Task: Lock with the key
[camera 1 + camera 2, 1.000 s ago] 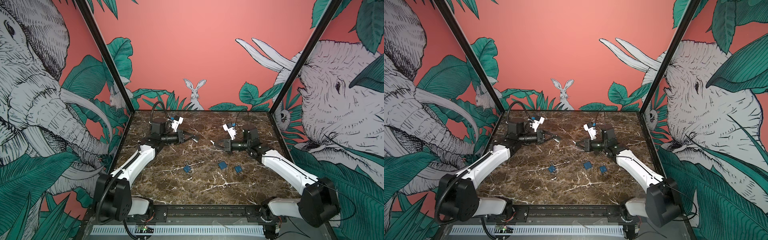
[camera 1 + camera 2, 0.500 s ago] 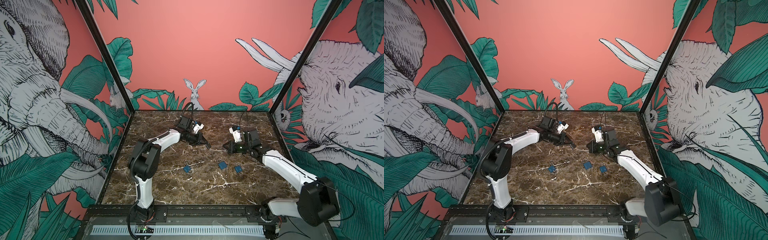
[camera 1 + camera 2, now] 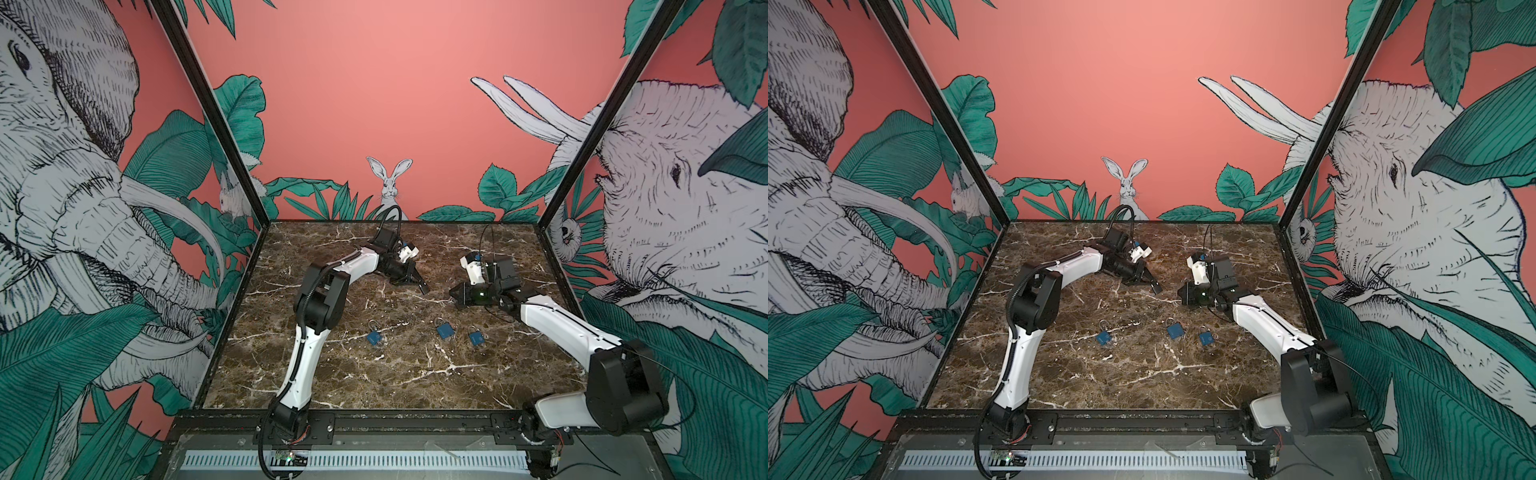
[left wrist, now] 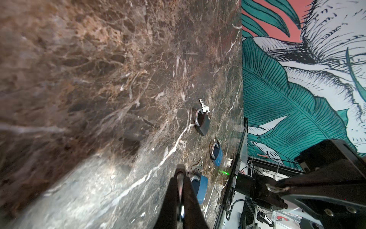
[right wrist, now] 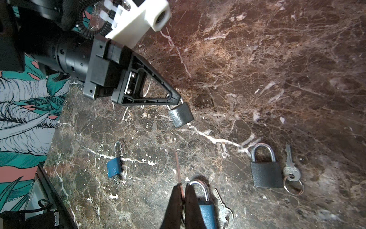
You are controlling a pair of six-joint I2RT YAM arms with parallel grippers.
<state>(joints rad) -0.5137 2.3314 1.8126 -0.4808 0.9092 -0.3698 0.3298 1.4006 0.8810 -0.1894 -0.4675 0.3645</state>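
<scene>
Currently, the left gripper [image 5: 178,100] is pinching the steel shackle of a small grey padlock [image 5: 180,115]. Its jaws are almost fully closed on the wire, and the lock body is dangling, tilted, just past the fingertips, above the marble table [image 5: 277,59]. The right gripper [image 5: 183,191] is facing it with its jaws pressed together on a thin flat strip that is sticking straight out beyond the tips. This is probably the key [image 5: 178,168] seen edge-on, though that is hard to confirm. The grey padlock is sitting ahead of the right jaws and slightly to one side, clearly apart from the strip's tip.

Several things are looking risky:
- The lock is hanging from its thin shackle alone, so a push from the key is likely to swing it away rather than seat the key.
- The keyhole is not showing, so it may be facing the wrong way.
- So little of the key is sitting between the jaws that it may twist or slip out under pressure.

A blue padlock [image 5: 206,210] is lying under the right jaws and a dark padlock [image 5: 266,174] off to their side. A dropped key could land among these two locks and get mixed up with the loose keys beside them.
</scene>
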